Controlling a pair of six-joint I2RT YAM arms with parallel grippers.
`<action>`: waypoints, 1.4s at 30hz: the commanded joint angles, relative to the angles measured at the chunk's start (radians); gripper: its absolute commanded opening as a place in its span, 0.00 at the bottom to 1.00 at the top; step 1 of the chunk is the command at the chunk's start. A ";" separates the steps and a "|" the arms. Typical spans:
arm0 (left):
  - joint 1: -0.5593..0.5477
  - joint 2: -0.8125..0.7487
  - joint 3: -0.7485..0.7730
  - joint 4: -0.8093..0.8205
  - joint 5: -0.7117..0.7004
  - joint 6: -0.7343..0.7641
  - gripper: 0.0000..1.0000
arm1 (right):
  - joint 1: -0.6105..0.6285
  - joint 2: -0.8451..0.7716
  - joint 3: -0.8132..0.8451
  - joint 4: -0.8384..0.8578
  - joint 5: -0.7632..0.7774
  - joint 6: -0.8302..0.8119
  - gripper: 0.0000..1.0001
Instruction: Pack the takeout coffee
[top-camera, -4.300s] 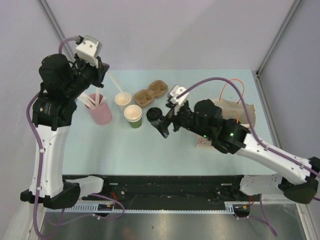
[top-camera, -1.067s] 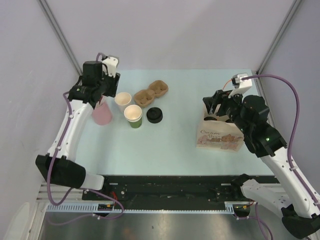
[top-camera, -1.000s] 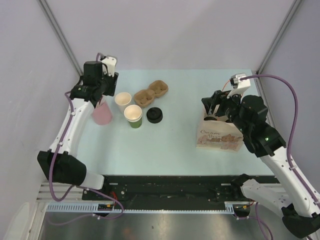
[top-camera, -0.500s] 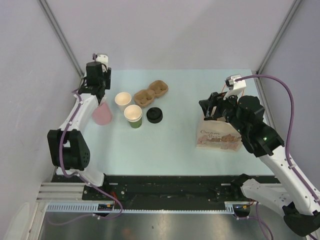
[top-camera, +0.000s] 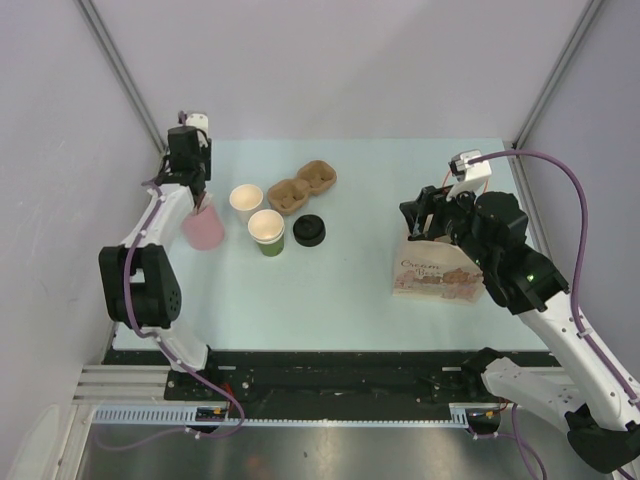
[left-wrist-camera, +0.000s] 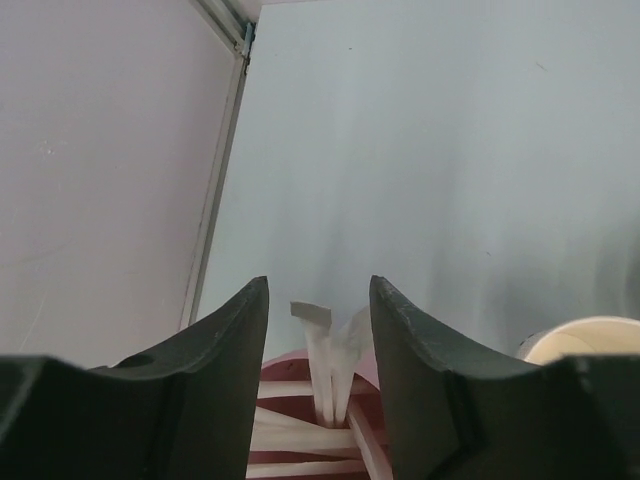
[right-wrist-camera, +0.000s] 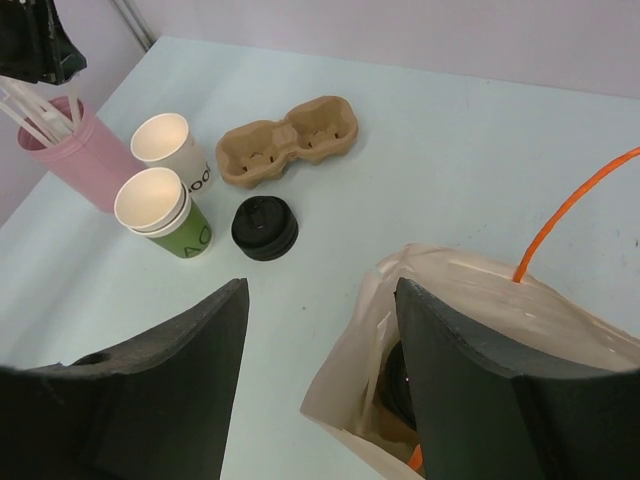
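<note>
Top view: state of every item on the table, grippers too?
White cup: upright, no lid.
Green cup: upright, no lid.
Lid: loose, on no cup.
Carrier: empty.
Pink cup: upright, holds straws.
Bag: upright, mouth open.
Left gripper: open, over straws.
Right gripper: open, above bag.

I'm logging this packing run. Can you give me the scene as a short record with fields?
left gripper: open, straddling the white straws in the pink cup
right gripper: open, over the paper bag mouth
open cups: white cup and green cup, no lids, side by side
black lid: loose on the table, beside the green cup
cup carrier: empty
bag contents: something dark, unclear
</note>
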 joint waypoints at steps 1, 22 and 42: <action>0.032 0.018 0.039 0.041 0.027 -0.025 0.48 | 0.007 -0.013 0.043 -0.005 0.006 -0.013 0.65; 0.069 -0.012 0.049 0.040 0.115 -0.038 0.43 | 0.013 -0.015 0.043 -0.012 0.007 -0.012 0.64; 0.123 -0.005 0.062 0.034 0.240 -0.062 0.08 | 0.016 -0.012 0.043 -0.017 0.004 -0.013 0.64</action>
